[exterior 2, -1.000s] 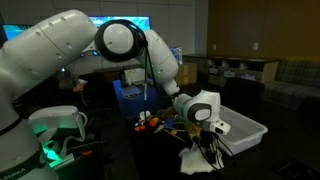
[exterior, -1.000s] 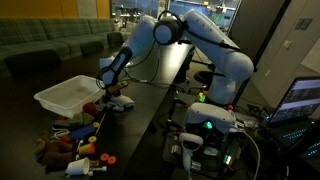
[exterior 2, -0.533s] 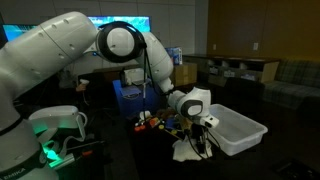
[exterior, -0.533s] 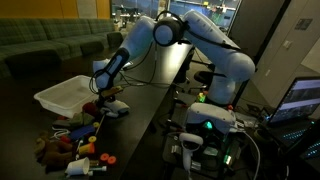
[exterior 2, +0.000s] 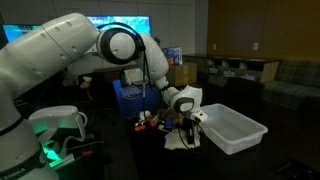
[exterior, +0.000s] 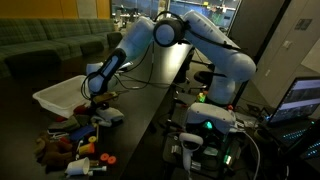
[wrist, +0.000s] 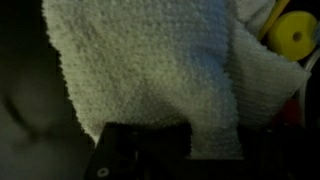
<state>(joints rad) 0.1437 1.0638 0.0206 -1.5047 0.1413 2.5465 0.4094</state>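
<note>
A white terry cloth fills the wrist view and hangs from between my gripper's dark fingers, which are shut on a fold of it. In both exterior views the gripper is low over the dark table, with the cloth trailing onto the tabletop beneath it. A white plastic bin stands right beside the gripper. A yellow round toy shows past the cloth's edge.
A heap of small colourful toys lies on the table next to the cloth. A blue box stands behind them. The robot base with green lights and cables sits at the table's side.
The gripper has carried the cloth sideways along the table, away from the bin's front and closer to the toy heap. It stays shut on the cloth.
</note>
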